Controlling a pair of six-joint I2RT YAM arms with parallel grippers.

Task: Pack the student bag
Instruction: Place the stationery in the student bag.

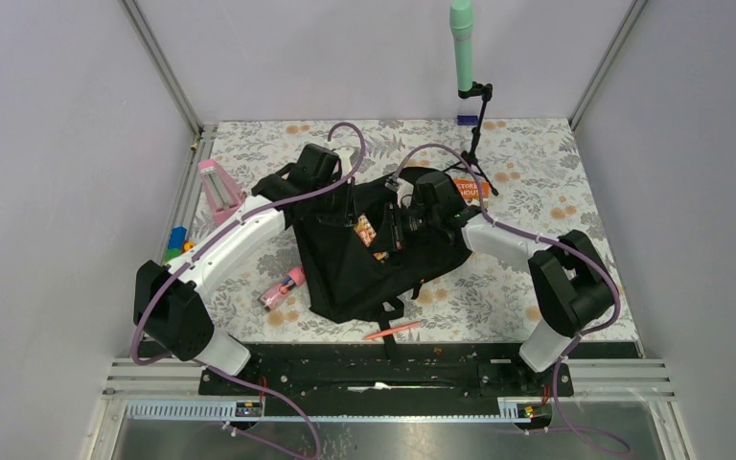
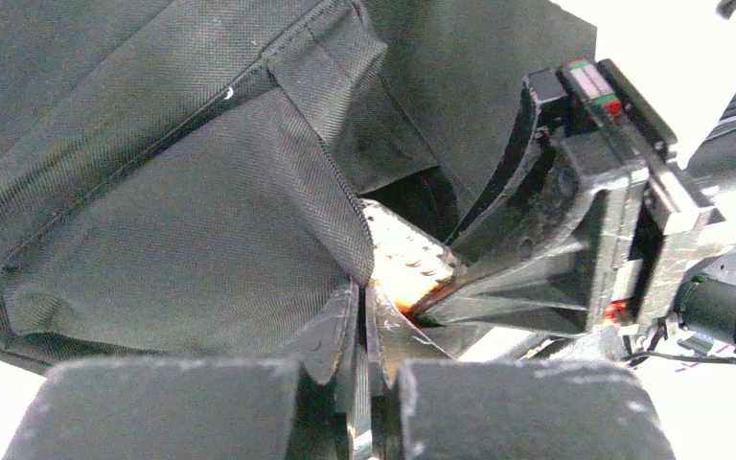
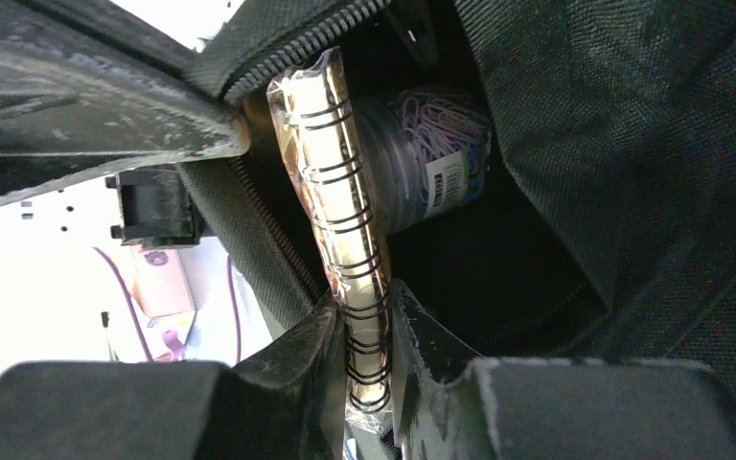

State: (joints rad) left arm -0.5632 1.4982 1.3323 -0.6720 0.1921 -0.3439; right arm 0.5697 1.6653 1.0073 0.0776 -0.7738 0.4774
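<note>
The student bag (image 1: 364, 264) is a black fabric backpack lying in the middle of the table. My left gripper (image 1: 347, 198) is shut on the fabric edge of its opening (image 2: 182, 220), and its jaws (image 2: 364, 292) pinch the hem. My right gripper (image 1: 395, 230) is shut on a plastic-wrapped spiral notebook (image 3: 331, 172), held spine-up at the zipper mouth with its far end inside the bag (image 3: 632, 144). The notebook also shows in the top view (image 1: 365, 230) and the left wrist view (image 2: 402, 254). A clear tub of coloured paper clips (image 3: 431, 163) lies inside the bag.
A pink tube (image 1: 282, 287) lies left of the bag and an orange pen (image 1: 393, 331) lies at its near end. A pink stand (image 1: 218, 187) and coloured blocks (image 1: 177, 240) sit at the left edge. An orange pack (image 1: 470, 189) and a microphone stand (image 1: 479, 125) are behind.
</note>
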